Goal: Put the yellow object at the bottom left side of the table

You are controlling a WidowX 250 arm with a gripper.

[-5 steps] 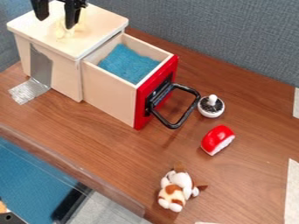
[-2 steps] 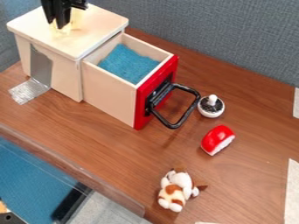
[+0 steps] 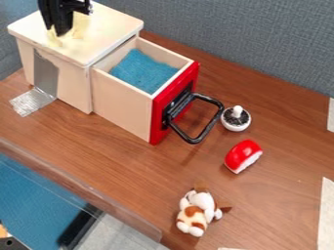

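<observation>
Gripper [image 3: 61, 33] of a black robot arm hangs low over the near part of a pale wooden box top [image 3: 108, 24], the yellow object [image 3: 81, 23] right at its tips and showing on both sides of them. The claw is clenched on the object. Directly below the claw in the view, grey tape [image 3: 46, 73] runs down the box's side to a crinkled silvery end [image 3: 27, 102] on the wooden table [image 3: 130, 171].

To the claw's lower right, a drawer [image 3: 120, 102] stands pulled out from the box, blue fabric [image 3: 145, 71] inside, its red front [image 3: 158, 122] fitted with a black loop handle [image 3: 191, 140]. Farther out that way, just beside the handle, sits a small white bowl [image 3: 235, 127] with dark contents and a white knob. Beyond it lies a red object [image 3: 242, 153] with a white underside, tilted on its side. Well apart from the claw, toward the near edge, a brown-and-white plush toy [image 3: 201, 200] lies on the tabletop.
</observation>
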